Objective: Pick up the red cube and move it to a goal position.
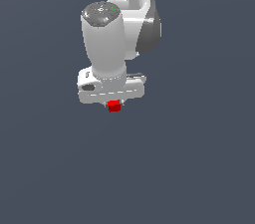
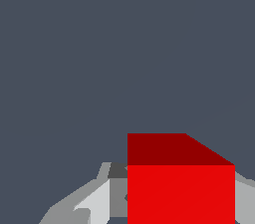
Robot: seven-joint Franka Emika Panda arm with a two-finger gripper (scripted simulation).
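Against the plain dark grey-blue ground (image 1: 199, 168) of the exterior view, the white arm (image 1: 107, 39) came down from the upper middle, its wide hand block level. Directly under that block, at the gripper (image 1: 115, 104), sat the red cube (image 1: 114, 106), close against the underside of the hand, with only small pale stubs of the fingers visible at its sides. Going from left to right in the wrist view, a grey finger (image 2: 94, 200) lay against one side of the cube (image 2: 180, 193), the cube filled the middle, and a sliver of the other finger (image 2: 245, 198) touched the far side. The fingers were pinching the cube between them.
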